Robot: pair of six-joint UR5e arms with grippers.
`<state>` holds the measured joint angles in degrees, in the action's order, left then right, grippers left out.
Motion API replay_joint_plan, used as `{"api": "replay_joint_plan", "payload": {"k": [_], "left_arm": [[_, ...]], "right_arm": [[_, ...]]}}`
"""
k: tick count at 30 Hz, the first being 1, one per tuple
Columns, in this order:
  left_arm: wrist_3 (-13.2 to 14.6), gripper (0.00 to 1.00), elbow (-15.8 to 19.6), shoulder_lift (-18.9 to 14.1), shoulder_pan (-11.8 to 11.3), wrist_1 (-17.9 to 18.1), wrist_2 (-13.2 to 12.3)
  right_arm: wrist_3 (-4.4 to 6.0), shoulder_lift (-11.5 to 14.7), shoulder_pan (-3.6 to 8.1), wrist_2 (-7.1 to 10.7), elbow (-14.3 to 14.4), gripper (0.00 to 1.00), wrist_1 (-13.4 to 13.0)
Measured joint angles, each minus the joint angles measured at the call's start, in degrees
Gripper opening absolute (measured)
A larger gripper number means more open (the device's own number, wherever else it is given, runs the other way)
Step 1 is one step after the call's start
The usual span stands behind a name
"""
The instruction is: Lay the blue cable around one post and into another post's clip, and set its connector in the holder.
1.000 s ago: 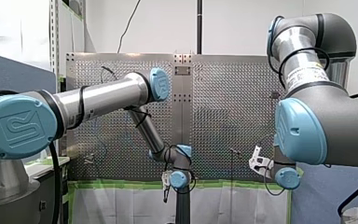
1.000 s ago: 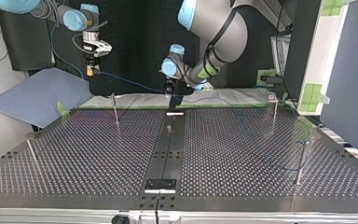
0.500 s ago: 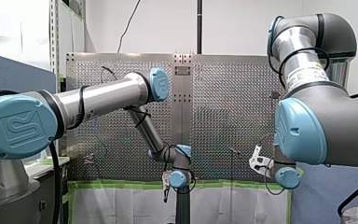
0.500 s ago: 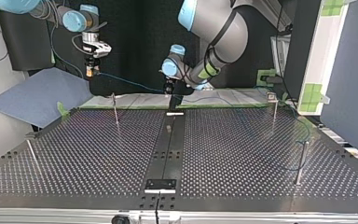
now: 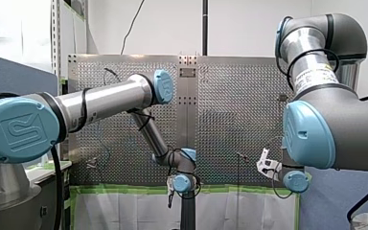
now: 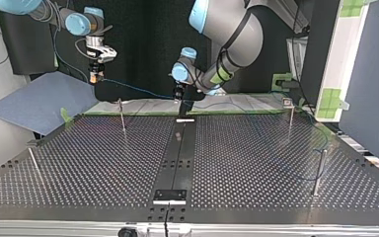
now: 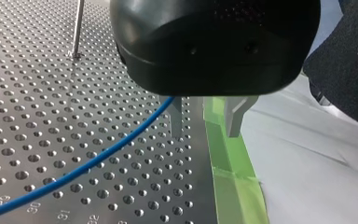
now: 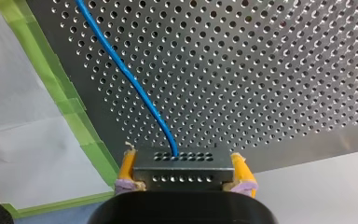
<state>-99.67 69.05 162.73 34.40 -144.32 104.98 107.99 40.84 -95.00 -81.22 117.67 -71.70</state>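
At the top view's left, raised above the table's (image 6: 79, 163) far edge: my right gripper (image 6: 97, 75), pointing down, jaws too small to read there; plain only in the right wrist view: yellow pads (image 8: 127, 169) clamped on both ends of the dark connector (image 8: 182, 169), blue cable (image 8: 140, 93) leaving its middle and slanting away over the perforated plate, beside a strip of green tape (image 8: 63, 95); in the top view again, strung through the air from that gripper rightward and slightly downward to my left gripper (image 6: 179, 97) at the middle, just past the same edge; under the span and apart from it, a thin post (image 6: 122, 116) standing upright; in the left wrist view alone: metal fingers (image 7: 176, 119) spread apart, nothing between their tips, cable slipping under the black body right at one finger's base; cannot tell whether touching; farther right in the top view, a faint blue line on the table near a far post (image 6: 291, 121) and a near post (image 6: 318, 173); cannot tell whether wrapped round either; front view: both grippers tiny at the table's edge, cable not made out.
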Motion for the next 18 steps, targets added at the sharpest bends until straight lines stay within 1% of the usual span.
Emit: {"api": "replay_joint_plan", "payload": {"k": [4,5,7,9,10,12,13,14,18], "left_arm": [[0.1,0.46,0.0,0.0,0.0,0.0,-0.5],[0.1,0.44,0.0,0.0,0.0,-0.1,-0.6],[0.1,0.44,0.0,0.0,0.0,-0.2,-0.9],[0.1,0.29,0.0,0.0,0.0,-0.4,-1.1],[0.1,0.29,0.0,0.0,0.0,-0.4,-1.2],[0.1,0.18,0.0,0.0,0.0,-0.5,-1.3],[0.1,0.18,0.0,-0.1,0.0,-0.6,-1.4],[0.1,0.11,0.0,-0.1,0.0,-0.6,-1.5],[0.1,0.11,0.1,-0.4,0.0,-1.0,-2.2]], "right_arm": [[-0.04,0.0,0.02,0.0,0.0,0.0,-0.1],[-0.04,0.0,0.03,0.0,0.0,0.0,-0.1],[-0.05,0.0,0.04,0.0,0.0,0.0,-0.2],[-0.11,0.0,0.05,0.0,0.0,0.0,-0.2],[-0.14,0.0,0.07,0.0,0.0,0.0,-0.2],[-0.22,0.0,0.1,0.0,0.0,0.0,-0.2],[-0.24,0.0,0.11,0.0,0.0,0.0,-0.2],[-0.27,0.0,0.15,0.0,0.0,0.0,-0.2],[-0.35,0.0,0.19,0.0,-0.1,0.0,-0.3]]}}
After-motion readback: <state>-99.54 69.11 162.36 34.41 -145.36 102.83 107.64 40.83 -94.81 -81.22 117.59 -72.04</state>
